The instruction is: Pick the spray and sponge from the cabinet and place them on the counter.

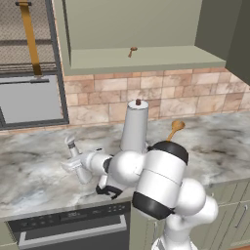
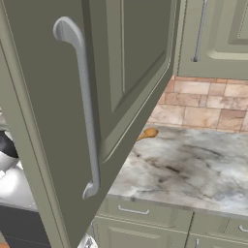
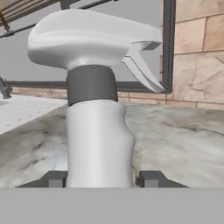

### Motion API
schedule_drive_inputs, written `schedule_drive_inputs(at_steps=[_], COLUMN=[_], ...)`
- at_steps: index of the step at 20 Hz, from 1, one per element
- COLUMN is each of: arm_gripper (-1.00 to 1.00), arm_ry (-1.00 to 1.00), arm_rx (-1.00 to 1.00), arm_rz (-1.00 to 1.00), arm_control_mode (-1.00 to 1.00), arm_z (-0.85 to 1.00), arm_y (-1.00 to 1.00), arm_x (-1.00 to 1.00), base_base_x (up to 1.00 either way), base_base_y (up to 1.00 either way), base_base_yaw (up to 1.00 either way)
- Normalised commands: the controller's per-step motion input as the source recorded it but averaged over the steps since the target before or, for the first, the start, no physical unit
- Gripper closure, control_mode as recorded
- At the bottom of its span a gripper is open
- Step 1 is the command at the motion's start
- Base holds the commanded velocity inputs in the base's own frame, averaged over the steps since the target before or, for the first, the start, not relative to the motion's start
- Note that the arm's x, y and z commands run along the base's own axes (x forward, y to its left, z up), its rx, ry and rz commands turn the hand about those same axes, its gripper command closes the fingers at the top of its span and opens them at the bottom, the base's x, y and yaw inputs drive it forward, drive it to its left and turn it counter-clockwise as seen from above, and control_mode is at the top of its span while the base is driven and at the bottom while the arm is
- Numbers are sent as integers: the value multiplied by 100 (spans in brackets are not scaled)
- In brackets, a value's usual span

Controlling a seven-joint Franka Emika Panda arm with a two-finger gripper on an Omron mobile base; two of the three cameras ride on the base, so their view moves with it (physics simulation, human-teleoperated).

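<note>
Pale grey, the spray (image 3: pixel 98 131) stands upright between the two fingers of the end effector (image 3: pixel 100 178), low over the marble tabletop (image 1: pixel 29 171) and left of the paper-towel roll (image 1: pixel 134 127). The fingers sit close on both sides of the bottle, so the end effector seems to grip it. I judge this is the placing step: lower until the base rests flat, then part the fingers slowly and pull straight back, so the tall bottle does not tip. The cabinet (image 1: pixel 141 56) is open above.
</note>
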Motion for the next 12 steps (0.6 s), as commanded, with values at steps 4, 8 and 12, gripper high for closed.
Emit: schedule_drive_inputs(at_steps=[4, 8, 12], arm_gripper=[100, 100, 100], arm_ry=[1, 0, 0], arm_rx=[2, 2, 2], arm_rz=[0, 0, 0], arm_control_mode=[-100, -100, -100], arm_z=[-46, -44, -38], arm_y=[-13, -12, -22], arm_x=[-4, -32, -59], base_base_x=[0, 0, 0], base_base_y=[0, 0, 0], base_base_yaw=[0, 0, 0])
